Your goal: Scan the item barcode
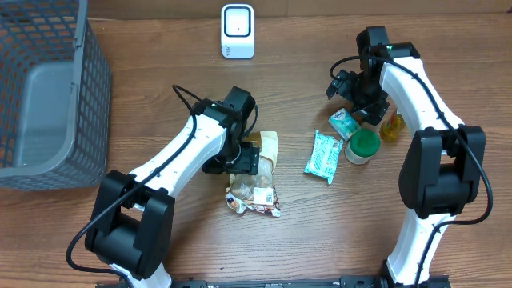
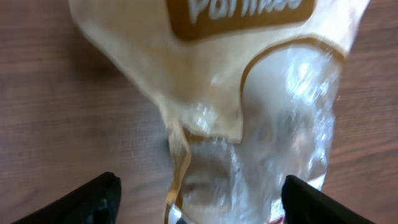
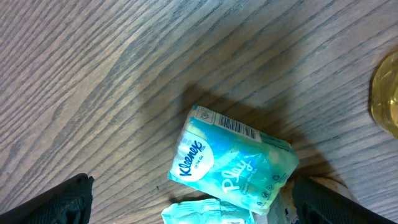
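Both claws released, the left one over the snack bag

My left claw (image 2: 200, 183) hangs open above the tan-and-clear crinkled plastic snack bag (image 2: 249, 93), one finger to each side of its see-through end; whether they touch it I cannot tell; the bag lies on the wooden tabletop (image 1: 144, 96) near the middle, well apart from the white box-shaped barcode scanner (image 1: 238, 30) at the far edge; my right claw (image 3: 191, 183) gapes wide over a teal soft Kleenex tissue pack (image 3: 230, 165), its barcode showing.
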You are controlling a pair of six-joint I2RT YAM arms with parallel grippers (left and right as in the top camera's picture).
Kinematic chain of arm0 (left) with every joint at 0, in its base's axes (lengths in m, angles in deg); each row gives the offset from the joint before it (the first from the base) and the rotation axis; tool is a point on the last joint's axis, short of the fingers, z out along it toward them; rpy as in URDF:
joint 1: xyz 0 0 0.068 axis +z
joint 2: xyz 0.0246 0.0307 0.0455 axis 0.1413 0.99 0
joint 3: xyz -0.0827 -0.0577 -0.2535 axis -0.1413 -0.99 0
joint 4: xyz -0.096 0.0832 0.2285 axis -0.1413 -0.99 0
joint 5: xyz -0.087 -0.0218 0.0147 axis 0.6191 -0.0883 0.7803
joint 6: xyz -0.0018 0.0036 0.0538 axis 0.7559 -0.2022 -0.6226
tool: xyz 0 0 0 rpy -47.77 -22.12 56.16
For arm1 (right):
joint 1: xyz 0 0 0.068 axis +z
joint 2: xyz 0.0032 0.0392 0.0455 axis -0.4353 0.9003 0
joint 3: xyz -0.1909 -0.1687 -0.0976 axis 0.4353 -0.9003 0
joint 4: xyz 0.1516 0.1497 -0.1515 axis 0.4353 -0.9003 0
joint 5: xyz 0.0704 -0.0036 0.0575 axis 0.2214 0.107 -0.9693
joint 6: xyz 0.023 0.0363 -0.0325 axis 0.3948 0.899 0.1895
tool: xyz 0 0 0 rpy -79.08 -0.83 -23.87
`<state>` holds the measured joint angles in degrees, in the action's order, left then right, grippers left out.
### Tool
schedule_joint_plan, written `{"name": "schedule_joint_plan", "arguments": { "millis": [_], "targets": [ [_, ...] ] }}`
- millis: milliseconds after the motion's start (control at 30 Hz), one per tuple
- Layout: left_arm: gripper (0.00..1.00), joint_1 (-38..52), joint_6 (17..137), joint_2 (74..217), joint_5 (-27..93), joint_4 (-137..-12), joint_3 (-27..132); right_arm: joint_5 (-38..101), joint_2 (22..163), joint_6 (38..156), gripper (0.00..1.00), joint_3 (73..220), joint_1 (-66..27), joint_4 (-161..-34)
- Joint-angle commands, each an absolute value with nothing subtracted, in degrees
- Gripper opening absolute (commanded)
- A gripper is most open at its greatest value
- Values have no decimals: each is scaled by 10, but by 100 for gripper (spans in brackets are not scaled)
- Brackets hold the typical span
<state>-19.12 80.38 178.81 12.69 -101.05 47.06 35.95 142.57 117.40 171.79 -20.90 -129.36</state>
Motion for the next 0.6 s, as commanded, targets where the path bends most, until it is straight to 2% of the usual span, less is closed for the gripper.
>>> {"name": "schedule_joint_plan", "arguments": {
  "millis": [0,233,567],
  "targets": [
    [87,-189,818,1794,140,-1022,478,359,1413,1172,100,1733,-211,-1292],
    [93,-188,837,1794,141,-958,477,359,1413,1172,100,1733,-211,-1292],
    [91,-190,887,1794,102,-931,477,359,1413,1172,100,1733,-211,-1292]
  ]
}}
